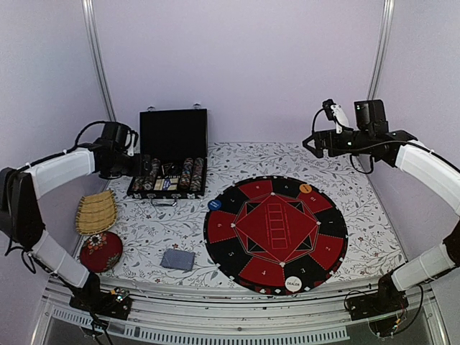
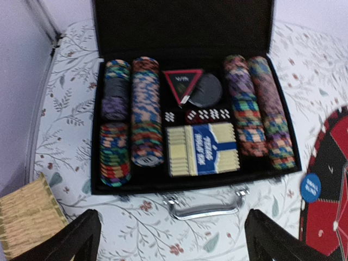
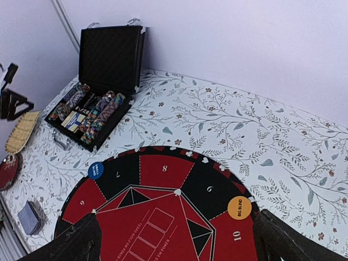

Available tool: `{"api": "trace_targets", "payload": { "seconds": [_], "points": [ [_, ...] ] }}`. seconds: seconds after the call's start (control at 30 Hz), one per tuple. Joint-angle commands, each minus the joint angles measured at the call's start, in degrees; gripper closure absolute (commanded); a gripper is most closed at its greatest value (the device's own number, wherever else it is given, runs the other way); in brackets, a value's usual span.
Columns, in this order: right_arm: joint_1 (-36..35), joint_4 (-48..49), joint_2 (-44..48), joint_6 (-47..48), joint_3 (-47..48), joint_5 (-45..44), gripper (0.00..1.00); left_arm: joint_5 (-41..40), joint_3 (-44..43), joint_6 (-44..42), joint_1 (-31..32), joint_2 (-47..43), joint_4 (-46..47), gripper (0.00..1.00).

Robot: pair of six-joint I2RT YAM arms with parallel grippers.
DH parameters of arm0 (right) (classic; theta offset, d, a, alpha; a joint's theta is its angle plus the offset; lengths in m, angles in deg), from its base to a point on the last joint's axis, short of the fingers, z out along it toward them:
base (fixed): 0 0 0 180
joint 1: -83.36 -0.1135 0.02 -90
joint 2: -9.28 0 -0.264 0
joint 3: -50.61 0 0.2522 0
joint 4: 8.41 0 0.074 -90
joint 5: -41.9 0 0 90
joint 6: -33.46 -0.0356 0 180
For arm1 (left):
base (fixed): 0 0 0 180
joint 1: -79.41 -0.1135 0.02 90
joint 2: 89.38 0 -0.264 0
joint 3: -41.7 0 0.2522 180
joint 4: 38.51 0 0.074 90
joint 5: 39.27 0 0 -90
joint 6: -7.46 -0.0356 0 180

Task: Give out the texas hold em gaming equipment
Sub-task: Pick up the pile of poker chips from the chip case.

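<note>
Left of the mat [image 1: 275,230], the left hand [image 2: 173,217] hovers empty, fingers spread wide, over the open chip case [image 2: 179,27]. The poker chips [image 2: 145,117] inside lie on edge in striped, multicoloured rows. They look hard, slick and ready to spill, so a short stack is best pinched across its end faces. Nearer, also left of the mat, the grey card deck [image 1: 177,259] looks light and slippery; grip it across its long edges. Three flat buttons sit at the mat's edge: blue button [image 1: 214,205] left, orange button [image 1: 305,188] far, white DEALER button [image 1: 293,284] near. Each is best nipped by its rim. Above the mat's far right, the right hand [image 3: 176,217] is spread and empty.
</note>
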Motion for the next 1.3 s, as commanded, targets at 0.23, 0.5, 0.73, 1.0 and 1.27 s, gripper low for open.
{"api": "trace_targets", "payload": {
  "seconds": [0.23, 0.5, 0.73, 1.0, 1.27],
  "points": [
    [-0.14, 0.82, 1.01, 5.62, -6.15, 10.31, 0.01, 6.78, -14.57, -14.93, -8.58, 14.77, -5.46, 0.19],
    [-0.11, 2.42, -0.36, 5.44, -6.69, 14.64, 0.01, 14.85, -20.16, -41.96, -8.87, 22.85, -12.58, 0.27],
    [-0.11, 1.53, -1.80, 5.32, -6.80, 15.22, 0.01, 26.09, -19.21, -57.07, -14.48, 21.15, -10.98, 0.32],
    [-0.09, 1.31, -3.58, 5.61, -6.55, 15.66, 0.00, 31.93, -17.64, -69.52, -16.48, 21.74, -12.11, 0.43],
    [-0.07, 0.90, -4.01, 5.65, -6.72, 15.28, 0.00, 32.97, -19.13, -72.33, -16.22, 26.72, -10.35, 0.39]
  ]
}}
